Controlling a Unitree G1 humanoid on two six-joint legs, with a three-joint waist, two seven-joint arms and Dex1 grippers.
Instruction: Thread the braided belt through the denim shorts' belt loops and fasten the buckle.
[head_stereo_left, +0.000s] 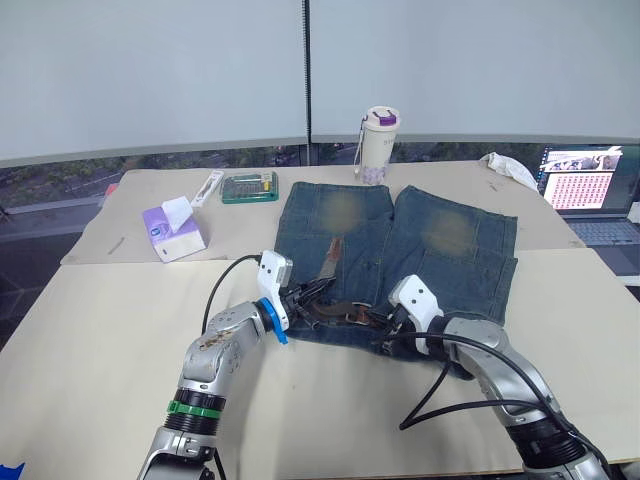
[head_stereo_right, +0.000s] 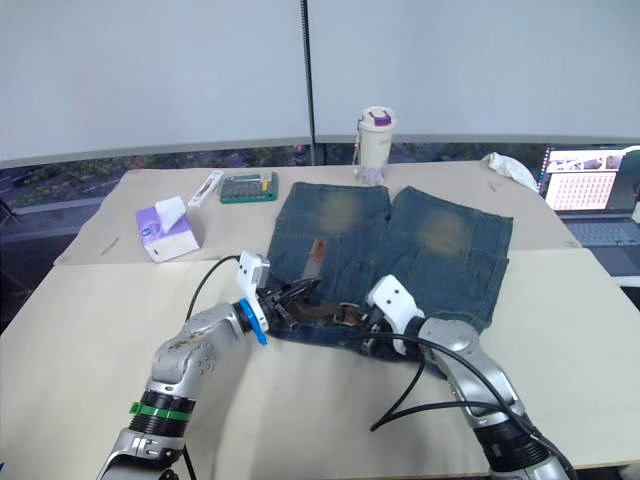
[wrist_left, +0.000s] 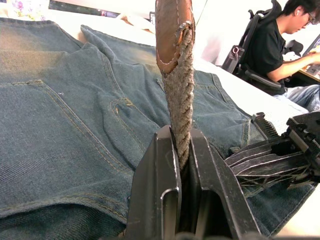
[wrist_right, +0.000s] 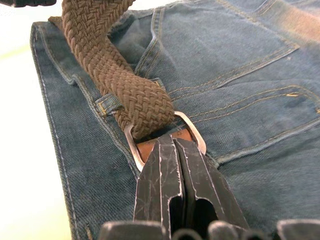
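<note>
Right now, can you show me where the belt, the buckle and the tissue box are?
belt (wrist_right: 131, 95): right wrist view, on the woven brown strap just above the buckle.
buckle (wrist_right: 192, 131): right wrist view, on the silver frame's right side.
tissue box (head_stereo_left: 172, 236): left eye view, on the purple box's top.

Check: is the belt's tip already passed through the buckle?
Yes: the braided belt runs through the buckle frame, its leather tip clamped in the left gripper.

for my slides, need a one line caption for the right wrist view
Right gripper pinches the buckle while the braided belt passes through it on the denim shorts.
</note>
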